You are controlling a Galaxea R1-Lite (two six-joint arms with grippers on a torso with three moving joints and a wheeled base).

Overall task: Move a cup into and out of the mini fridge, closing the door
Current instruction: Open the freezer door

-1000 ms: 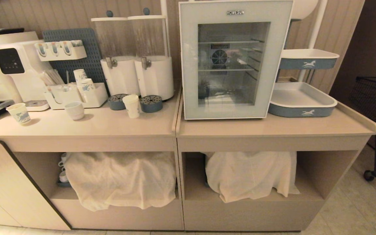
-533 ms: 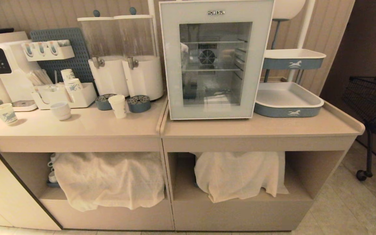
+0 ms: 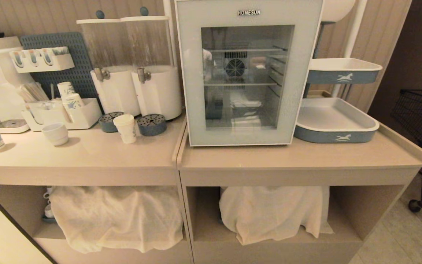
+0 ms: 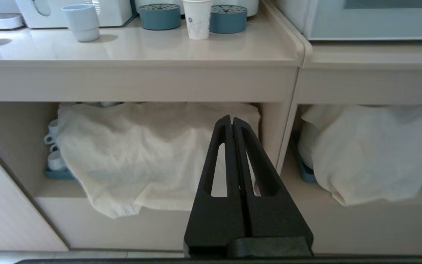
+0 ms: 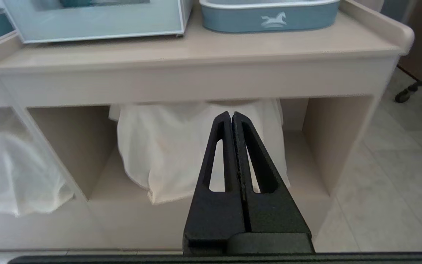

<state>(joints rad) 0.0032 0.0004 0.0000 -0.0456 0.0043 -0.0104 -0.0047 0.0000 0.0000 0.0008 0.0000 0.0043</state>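
- Head view: your white box-shaped mini fridge [image 3: 249, 73] sits on the right beige counter [image 3: 299, 156], its glass-windowed, pale blue-grey framed door [image 3: 192, 73] closed.
- Your tall tapered white paper cup [image 3: 125, 128] stands on the left counter, between two round blue perforated discs [image 3: 151, 124].
- Left gripper [image 4: 232, 123]: fingers pressed together, empty, low before the cloth-covered shelf.
- Right gripper [image 5: 232, 118]: likewise pressed together, empty.
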